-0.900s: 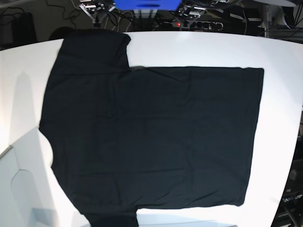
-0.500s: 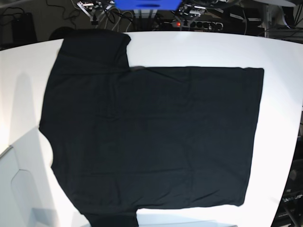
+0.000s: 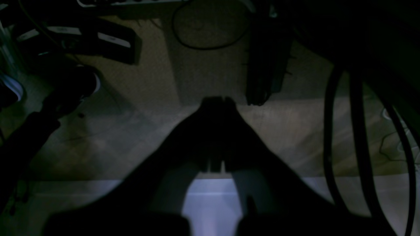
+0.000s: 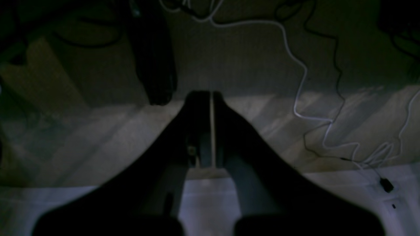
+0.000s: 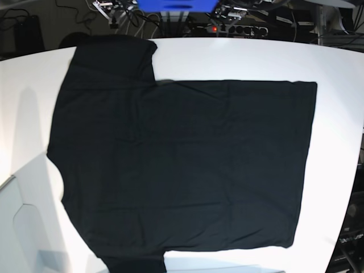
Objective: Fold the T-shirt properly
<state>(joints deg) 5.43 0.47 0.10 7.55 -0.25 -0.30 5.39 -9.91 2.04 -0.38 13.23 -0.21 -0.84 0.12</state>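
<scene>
The black T-shirt (image 5: 182, 165) lies spread flat on the white table (image 5: 239, 60) in the base view, plain side up, collar end at the left, hem at the right. One sleeve points to the far edge and the other to the near edge. No print or tag shows. Both grippers are at the top of the base view. In the left wrist view the left gripper (image 3: 217, 100) is shut and empty, over the dim floor. In the right wrist view the right gripper (image 4: 206, 95) is shut and empty, over the floor too.
Cables, power strips and a blue box (image 5: 176, 4) crowd the area behind the table's far edge. A white part of the robot (image 5: 17, 227) stands at the near left. Loose cables lie on the floor in the right wrist view (image 4: 308, 98).
</scene>
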